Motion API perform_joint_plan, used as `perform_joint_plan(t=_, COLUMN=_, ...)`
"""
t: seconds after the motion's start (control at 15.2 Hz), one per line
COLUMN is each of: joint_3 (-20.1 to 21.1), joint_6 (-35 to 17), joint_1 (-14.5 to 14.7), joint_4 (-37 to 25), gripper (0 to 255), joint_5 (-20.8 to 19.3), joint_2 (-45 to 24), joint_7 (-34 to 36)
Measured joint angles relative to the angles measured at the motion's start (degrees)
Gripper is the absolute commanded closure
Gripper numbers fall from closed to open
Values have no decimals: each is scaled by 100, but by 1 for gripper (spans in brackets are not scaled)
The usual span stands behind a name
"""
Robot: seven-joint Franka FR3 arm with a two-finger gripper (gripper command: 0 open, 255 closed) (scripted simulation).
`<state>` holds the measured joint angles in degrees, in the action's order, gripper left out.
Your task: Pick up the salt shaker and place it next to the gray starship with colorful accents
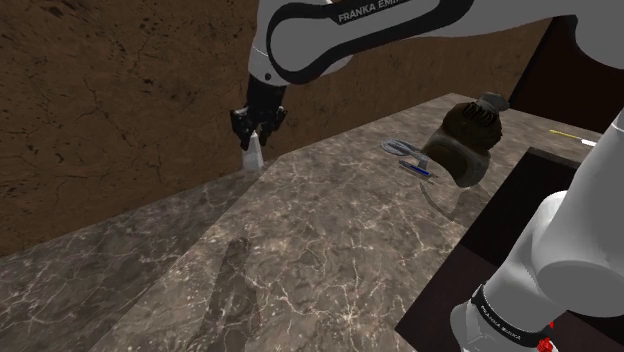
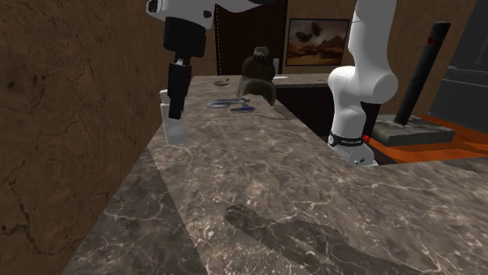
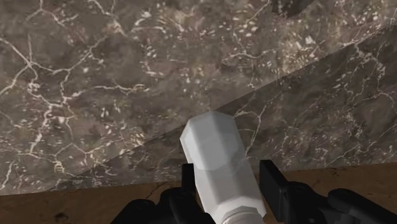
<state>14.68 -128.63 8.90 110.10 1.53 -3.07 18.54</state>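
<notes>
The salt shaker (image 1: 254, 154) is a pale grey-white faceted body, wider at its base. My gripper (image 1: 258, 130) is shut on its top end, near the brown wall at the counter's far edge. In the second exterior view the shaker (image 2: 174, 125) hangs below the black fingers (image 2: 178, 87), its base at or just above the marble; I cannot tell which. The wrist view has the shaker (image 3: 213, 153) clasped between both fingers (image 3: 273, 181). The gray starship (image 1: 408, 152) with blue accents lies on the counter well off toward the shoulder view's right, also seen as starship (image 2: 231, 103).
A dark brown jug (image 1: 466, 140) stands right beside the starship, on its right in the shoulder view. The marble counter (image 1: 330, 250) stretches wide between shaker and starship. The brown wall (image 1: 120, 100) runs close behind the shaker. My stand (image 1: 480, 240) borders the counter's right side.
</notes>
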Motion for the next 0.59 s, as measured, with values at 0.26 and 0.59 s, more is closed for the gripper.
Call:
perform_joint_plan(t=0.26, joint_3=-2, joint_6=326, joint_1=-4, joint_4=-289, gripper=255, joint_5=8, joint_2=38, joint_7=-3)
perform_joint_plan(t=0.59, joint_3=-7, joint_6=682, joint_1=-11, joint_4=-589, gripper=255, joint_5=21, joint_2=95, joint_7=-6)
